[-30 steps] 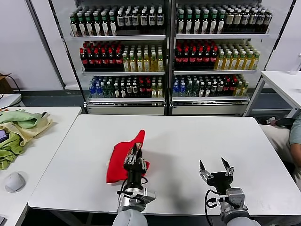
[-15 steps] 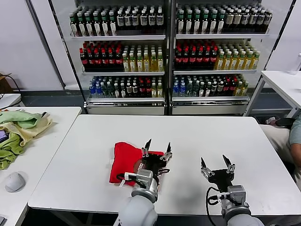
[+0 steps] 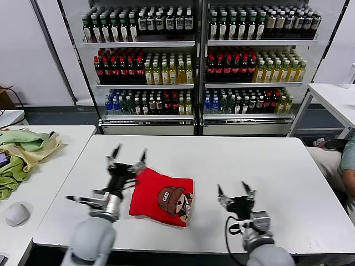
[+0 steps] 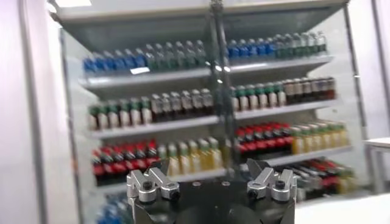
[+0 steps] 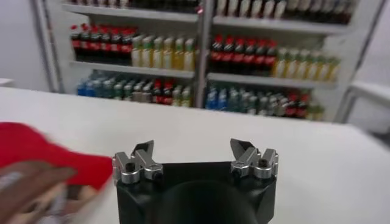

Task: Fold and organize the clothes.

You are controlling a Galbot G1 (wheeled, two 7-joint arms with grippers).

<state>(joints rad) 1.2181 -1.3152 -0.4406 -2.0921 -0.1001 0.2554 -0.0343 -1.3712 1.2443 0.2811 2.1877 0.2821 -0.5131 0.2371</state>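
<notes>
The red T-shirt lies folded into a compact, roughly rectangular bundle on the near half of the white table, a little left of the middle. Its brown and white cartoon print faces up, toward the bundle's right side. The near right corner is slightly rumpled.

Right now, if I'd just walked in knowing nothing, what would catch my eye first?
Probably the red T-shirt, folded on the white table with its cartoon print facing up. On either side an open, empty pincer flanks it: the left pincer at the shirt's far left corner, the right pincer apart to its right. Behind, shelves of drink bottles fill the background.
</notes>
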